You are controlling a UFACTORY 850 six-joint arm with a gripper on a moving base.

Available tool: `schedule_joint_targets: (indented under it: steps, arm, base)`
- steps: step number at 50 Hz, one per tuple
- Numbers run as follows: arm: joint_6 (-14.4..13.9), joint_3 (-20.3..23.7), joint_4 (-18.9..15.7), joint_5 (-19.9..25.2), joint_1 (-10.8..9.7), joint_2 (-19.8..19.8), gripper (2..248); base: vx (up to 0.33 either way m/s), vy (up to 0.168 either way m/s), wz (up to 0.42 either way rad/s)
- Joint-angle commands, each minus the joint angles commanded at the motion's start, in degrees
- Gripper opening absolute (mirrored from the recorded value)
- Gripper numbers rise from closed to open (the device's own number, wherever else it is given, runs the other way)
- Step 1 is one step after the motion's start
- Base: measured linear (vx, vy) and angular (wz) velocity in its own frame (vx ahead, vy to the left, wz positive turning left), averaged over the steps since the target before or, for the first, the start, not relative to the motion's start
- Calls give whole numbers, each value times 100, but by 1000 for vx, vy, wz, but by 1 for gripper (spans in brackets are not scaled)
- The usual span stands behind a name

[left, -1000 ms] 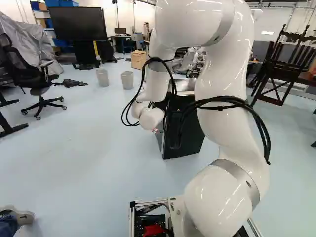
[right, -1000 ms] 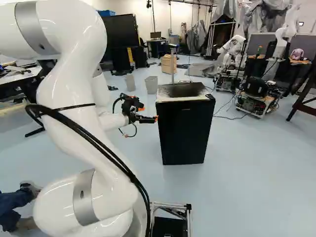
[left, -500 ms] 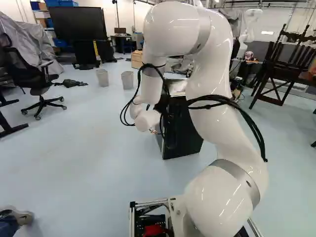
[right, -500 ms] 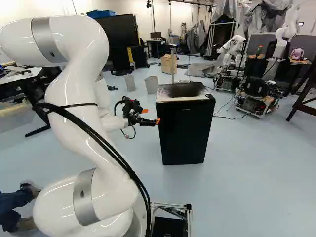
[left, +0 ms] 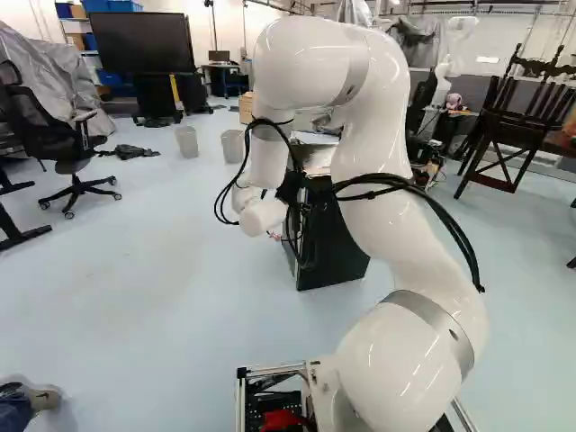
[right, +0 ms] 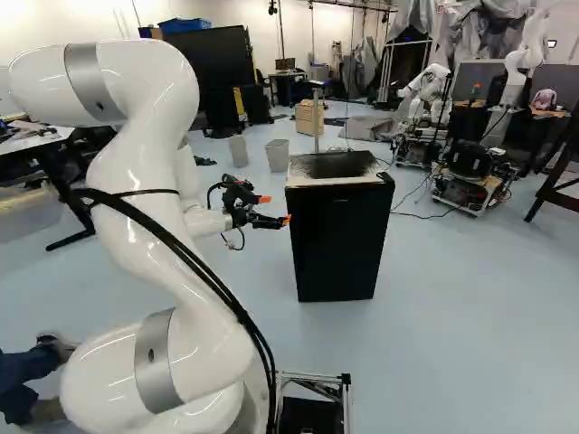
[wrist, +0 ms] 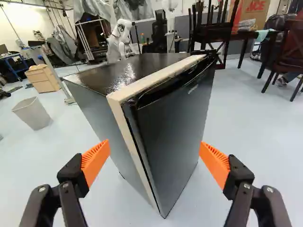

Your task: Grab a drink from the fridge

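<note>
A: Item one, nearest?
B: White, glossy, jointed arm (right: 127,226), rising from a metal-framed base (right: 312,378); black cables (right: 204,285) strapped along its length.

A: Item two?
B: Black two-fingered gripper (right: 275,210) at the arm's end. Jaws wide open, holding nothing; orange ribbed pads (wrist: 96,161), one to a finger.

A: Item three, the task's piece?
B: Small black box-shaped fridge (right: 336,244), upright on the pale blue floor (left: 162,297). Ahead of the gripper; in the wrist view its near upright corner shows between the fingers. Cream strip (wrist: 156,78) along the front edge of the top. Door (wrist: 173,125) shut; interior hidden behind it. One fingertip lies right at the fridge's edge in the right base view; contact cannot be told.

A: Beyond that?
B: Black wheeled office chair (left: 76,166), at the left of the left base view. Two grey open-topped bins (right: 278,156), side by side, slightly apart. Light wooden drawer unit (right: 308,117), behind the bins.

A: Farthest lots?
B: Large black flat screen (left: 142,40), on a stand; another robot (right: 425,95), white, past the fridge, toward the right of the right base view.
</note>
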Motion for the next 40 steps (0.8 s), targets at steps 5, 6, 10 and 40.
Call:
schedule_joint_targets:
  steps: [5,6,10,40]
  arm:
    - [0,-85,0,0,-7,-49,247]
    - [0,-101,0,0,-10,-58,247]
    - [0,-163,1,1,-22,-93,247]
    - [0,-477,108,158,-139,-273,247]
  base:
    - [0,0,0]
    - [0,0,0]
    - [0,0,0]
    - [0,0,0]
